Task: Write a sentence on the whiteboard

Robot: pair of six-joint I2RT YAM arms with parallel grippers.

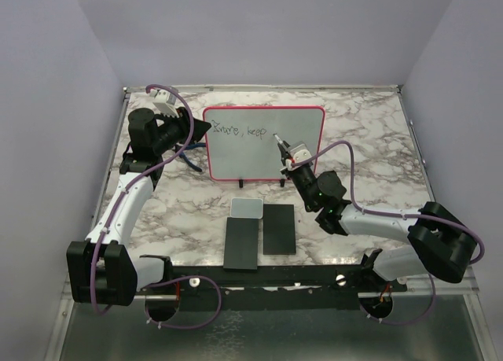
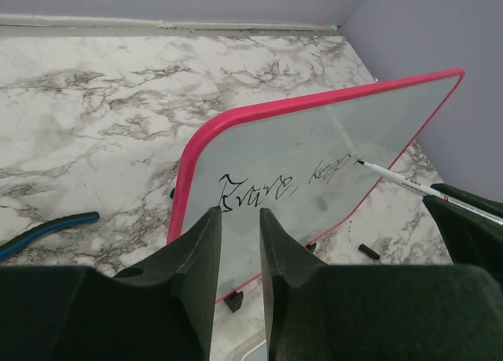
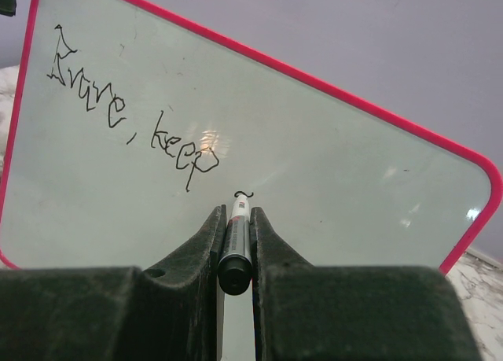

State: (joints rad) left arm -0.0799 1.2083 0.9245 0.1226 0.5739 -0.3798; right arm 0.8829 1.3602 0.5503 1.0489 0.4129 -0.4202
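Evidently the left end effector hovers empty by the rim of the whiteboard, while the right end effector clamps the marker, its tip extending the sentence past "keep".

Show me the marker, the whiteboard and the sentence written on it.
marker (image 3: 237,239), right wrist view, on its barrel between the jaws.
whiteboard (image 1: 259,160), top external view, on its bare white face.
sentence (image 3: 118,113), right wrist view, on the end of the first word.
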